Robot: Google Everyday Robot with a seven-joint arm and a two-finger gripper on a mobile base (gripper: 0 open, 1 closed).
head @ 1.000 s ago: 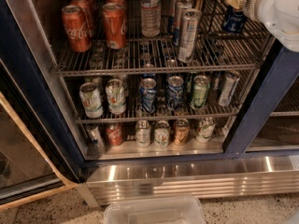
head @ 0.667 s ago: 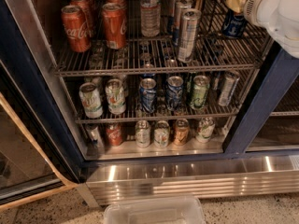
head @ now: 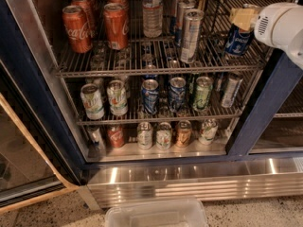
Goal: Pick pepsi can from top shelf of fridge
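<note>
The pepsi can (head: 236,41) is dark navy with a round logo and leans at the right end of the top shelf (head: 142,69), a chrome wire rack in the fridge (head: 258,112). My gripper (head: 243,19), with yellowish fingers on a white arm (head: 283,25), comes in from the upper right and is shut on the can's top. The can's upper rim is hidden by the fingers.
On the top shelf stand red Coca-Cola cans (head: 76,28), a water bottle (head: 152,11) and tall slim silver cans (head: 191,34). The lower racks hold several mixed cans. The blue door post (head: 265,103) is just right of the gripper. A clear plastic bin (head: 156,214) lies on the floor.
The gripper and arm have moved down and toward the shelf's front, and the pepsi can has moved with them.
</note>
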